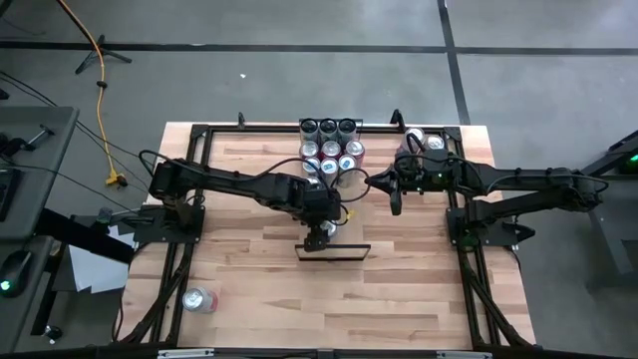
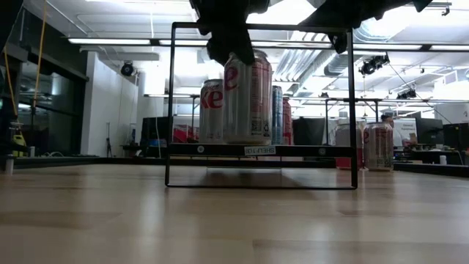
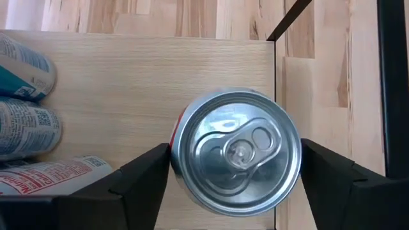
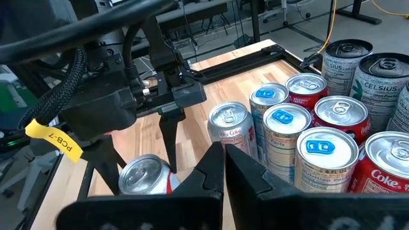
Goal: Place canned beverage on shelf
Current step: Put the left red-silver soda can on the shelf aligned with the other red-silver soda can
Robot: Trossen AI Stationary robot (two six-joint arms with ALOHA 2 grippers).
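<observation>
The can point(image 3: 236, 151) stands upright on the shelf point(image 3: 140, 89), at its edge. The left end effector point(image 3: 235, 185) is closed on it, fingers against its sides. The right end effector point(image 4: 223, 169) is pressed together, near the other cans point(image 4: 307, 128).

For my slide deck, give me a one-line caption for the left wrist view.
Left end effector gripping an upright can standing on the shelf.

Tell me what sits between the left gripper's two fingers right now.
The left wrist view shows an upright silver-topped can standing on the shelf near its edge, between the left gripper fingers, which touch it on either side. Nothing else lies between them.
</observation>
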